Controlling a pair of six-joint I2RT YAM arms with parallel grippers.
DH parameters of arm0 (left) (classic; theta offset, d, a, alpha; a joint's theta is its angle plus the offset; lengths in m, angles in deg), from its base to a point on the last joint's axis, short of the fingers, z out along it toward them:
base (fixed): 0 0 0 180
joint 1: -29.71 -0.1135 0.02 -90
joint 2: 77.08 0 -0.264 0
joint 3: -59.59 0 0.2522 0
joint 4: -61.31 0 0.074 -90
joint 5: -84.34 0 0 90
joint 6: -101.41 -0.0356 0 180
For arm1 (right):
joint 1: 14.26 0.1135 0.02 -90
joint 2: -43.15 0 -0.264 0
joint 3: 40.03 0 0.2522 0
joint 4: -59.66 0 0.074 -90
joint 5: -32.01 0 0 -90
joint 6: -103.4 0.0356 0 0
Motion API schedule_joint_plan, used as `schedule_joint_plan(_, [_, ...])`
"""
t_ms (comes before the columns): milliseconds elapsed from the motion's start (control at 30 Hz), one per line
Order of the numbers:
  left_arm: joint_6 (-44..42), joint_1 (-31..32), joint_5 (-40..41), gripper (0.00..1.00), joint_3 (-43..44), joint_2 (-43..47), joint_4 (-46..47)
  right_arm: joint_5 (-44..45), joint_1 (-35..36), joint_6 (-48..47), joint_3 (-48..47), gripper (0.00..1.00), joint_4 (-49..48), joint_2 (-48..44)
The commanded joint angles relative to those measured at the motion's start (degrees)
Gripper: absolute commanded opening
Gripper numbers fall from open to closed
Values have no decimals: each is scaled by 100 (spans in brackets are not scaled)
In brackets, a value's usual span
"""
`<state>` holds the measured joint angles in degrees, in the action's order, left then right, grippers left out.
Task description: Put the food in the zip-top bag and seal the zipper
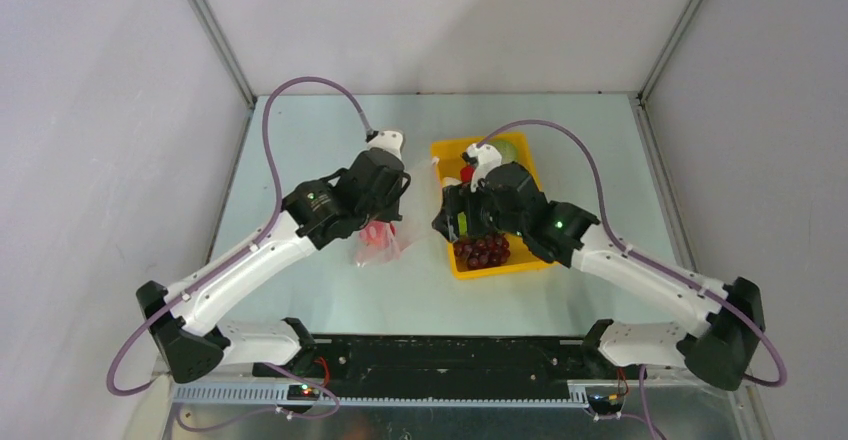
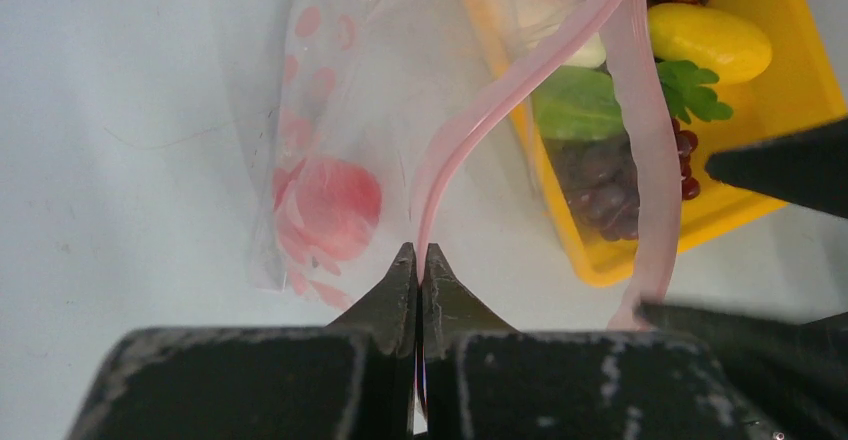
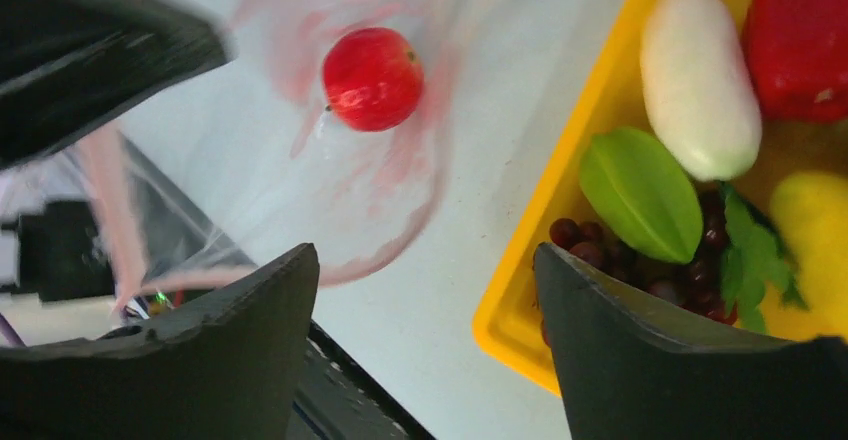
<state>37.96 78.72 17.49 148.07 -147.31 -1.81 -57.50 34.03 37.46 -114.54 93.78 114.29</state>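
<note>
Inside the bag (image 3: 400,195) lies one apple (image 3: 372,78); left gripper (image 2: 420,257) pinches the unsealed zipper (image 2: 480,110), right gripper (image 3: 425,260) gapes empty; more food (image 3: 700,80) waits in the tray (image 3: 505,325).

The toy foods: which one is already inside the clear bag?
The red apple: it alone lies inside the zip-top bag. The white radish, the grapes and the others are in the yellow tray.

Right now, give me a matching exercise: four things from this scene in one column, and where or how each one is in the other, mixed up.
Things:
1. red apple
2. grapes
3. left gripper
4. right gripper

States:
A. open
B. inside the zip-top bag
C. shut on the zipper
D. in the yellow tray

Pairs: 1-B, 2-D, 3-C, 4-A
</note>
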Motion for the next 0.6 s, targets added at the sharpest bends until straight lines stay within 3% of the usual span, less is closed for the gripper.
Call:
schedule_joint_plan(0, [115, -33, 71, 0, 55, -61, 543, 419, 320, -1071, 18, 89, -246, -794])
schedule_joint_plan(100, [118, -106, 50, 0, 79, -120, 618, 438, 224, -1152, 467, 97, -226, -1176])
schedule_joint_plan(333, [187, -319, -30, 0, -4, -101, 691, 296, -267, -515, 1669, 99, -330, -2065])
schedule_joint_plan(567, [215, -369, -210, 0, -25, -142, 715, 583, -494, -4, 1992, 98, -502, -1062])
